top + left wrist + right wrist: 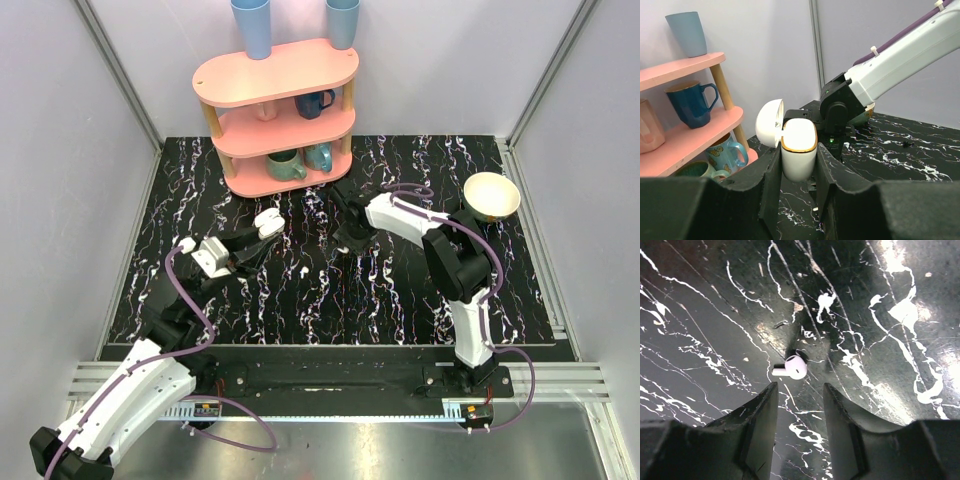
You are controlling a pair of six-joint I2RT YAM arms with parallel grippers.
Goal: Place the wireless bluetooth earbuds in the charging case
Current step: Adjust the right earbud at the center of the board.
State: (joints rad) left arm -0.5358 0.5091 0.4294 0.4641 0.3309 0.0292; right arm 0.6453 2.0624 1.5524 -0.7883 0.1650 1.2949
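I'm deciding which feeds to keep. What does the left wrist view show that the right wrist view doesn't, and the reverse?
Only the left wrist view: the left hand shut on the charging case, lid open, with the pink shelf of mugs and the right arm behind. Only the right wrist view: one earbud lying just beyond the open right hand. Both: the black marbled table.

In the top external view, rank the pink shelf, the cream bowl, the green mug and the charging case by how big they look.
1. pink shelf
2. cream bowl
3. green mug and charging case look about alike; the mug is partly hidden, so they stay unranked.
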